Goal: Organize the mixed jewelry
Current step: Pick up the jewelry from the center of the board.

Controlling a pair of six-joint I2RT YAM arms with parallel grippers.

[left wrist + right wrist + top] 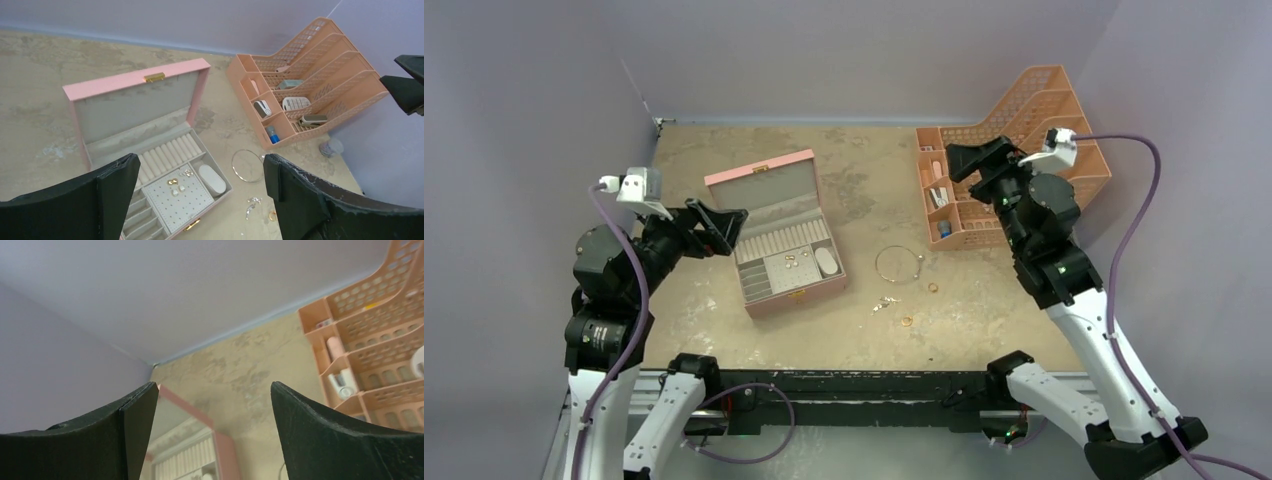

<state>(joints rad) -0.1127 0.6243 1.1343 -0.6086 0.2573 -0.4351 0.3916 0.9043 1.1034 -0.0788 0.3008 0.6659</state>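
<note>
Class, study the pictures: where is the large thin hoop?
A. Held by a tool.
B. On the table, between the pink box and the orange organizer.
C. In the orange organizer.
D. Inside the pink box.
B: the hoop lies on the table, apart from the pink box to its left and the orange organizer behind it.

Thin shiny metal wire hoop [898,264]

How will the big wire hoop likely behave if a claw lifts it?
The wire hoop looks thin, so probably light and springy. It lies flat on the table, so likely hard to get under. Round, it may roll if tipped.
</note>
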